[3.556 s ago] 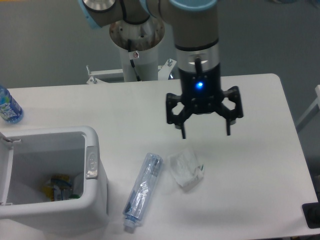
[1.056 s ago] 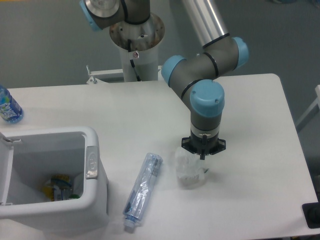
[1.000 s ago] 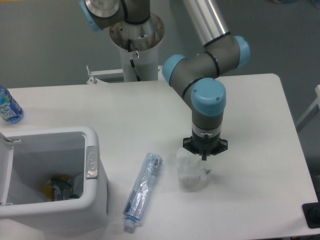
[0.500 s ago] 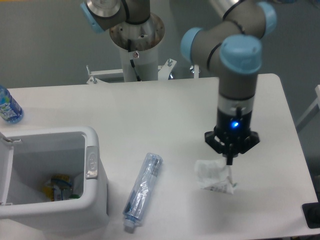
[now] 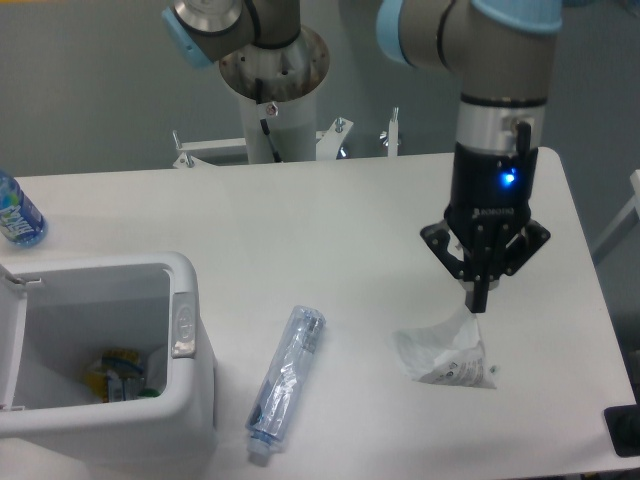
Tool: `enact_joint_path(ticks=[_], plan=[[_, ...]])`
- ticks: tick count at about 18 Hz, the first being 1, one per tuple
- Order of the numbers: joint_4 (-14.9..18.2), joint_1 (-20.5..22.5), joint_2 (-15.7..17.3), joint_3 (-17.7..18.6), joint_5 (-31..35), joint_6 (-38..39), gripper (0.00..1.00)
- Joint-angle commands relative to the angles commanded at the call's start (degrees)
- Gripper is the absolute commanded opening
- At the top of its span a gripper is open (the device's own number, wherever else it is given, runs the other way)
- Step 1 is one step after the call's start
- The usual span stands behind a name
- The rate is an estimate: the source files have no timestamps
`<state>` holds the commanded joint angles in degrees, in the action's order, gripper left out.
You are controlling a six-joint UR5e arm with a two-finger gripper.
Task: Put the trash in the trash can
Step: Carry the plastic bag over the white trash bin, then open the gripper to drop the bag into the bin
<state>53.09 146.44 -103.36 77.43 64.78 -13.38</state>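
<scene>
My gripper (image 5: 480, 300) is shut on the top of the crumpled white paper wad (image 5: 446, 353), which hangs from the fingertips over the right part of the table. The crushed clear plastic bottle (image 5: 285, 385) lies flat on the table, its white cap toward the front edge. The white trash can (image 5: 185, 400) stands at the front left with its lid swung open to the left. Some coloured scraps lie at its bottom.
A blue-labelled water bottle (image 5: 17, 212) stands at the far left edge. The arm's base column (image 5: 275, 90) rises behind the table's back edge. A dark object (image 5: 625, 430) sits at the front right corner.
The gripper came down onto the wad, shut on it, then rose and moved to the right with the wad hanging from it. The bottle and bin have not moved.
</scene>
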Motion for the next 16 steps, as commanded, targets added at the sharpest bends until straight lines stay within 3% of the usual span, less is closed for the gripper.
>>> enact_joint_path(ticks=[6,8,10,11,12,13,16], plan=[[0.00,-12.82,3.34,0.79,-0.36,4.32,0.00],[-0.09,-18.62,3.52,1.84,-0.27,5.37,0.00],[0.00,-21.71,3.52,2.11,-0.27,7.13,0.00],[0.00,-23.46,3.52,2.28,-0.27,7.66,0.19],[-0.09,-24.70,3.52,3.07,-0.18,7.58,0.74],[-0.09,-24.88,3.69,3.16,0.17,7.84,1.00],[-0.26,-24.89,4.13,2.81,0.08,10.82,1.00]])
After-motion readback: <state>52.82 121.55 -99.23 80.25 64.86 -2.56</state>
